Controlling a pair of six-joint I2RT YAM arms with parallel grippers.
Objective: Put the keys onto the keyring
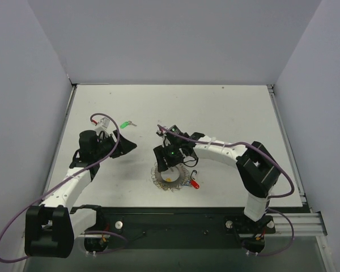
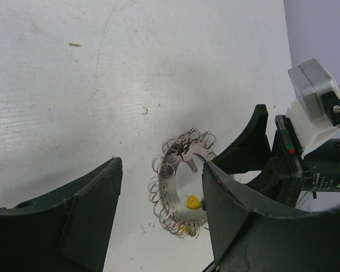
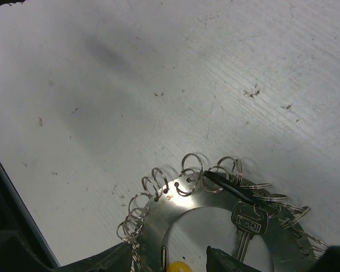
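Observation:
The keyring [image 1: 158, 177] lies flat on the table, silvery with small wire loops round its rim. It also shows in the left wrist view [image 2: 171, 192] and the right wrist view [image 3: 175, 207]. A silver key [image 3: 248, 222] hangs on it. A yellow key head [image 2: 194, 201] sits in its open centre. My right gripper [image 1: 173, 161] is low over the ring, and its jaws [image 3: 169, 262] stand apart astride the ring's band. A red key [image 1: 194, 185] lies just right of the ring. A green key [image 1: 125, 124] lies far left. My left gripper [image 1: 124, 146] is open and empty.
The grey walls close in the white table [image 1: 226, 113] on three sides. A black rail [image 1: 175, 218] runs along the near edge by the arm bases. A purple cable [image 1: 105, 122] loops over the left wrist beside the green key.

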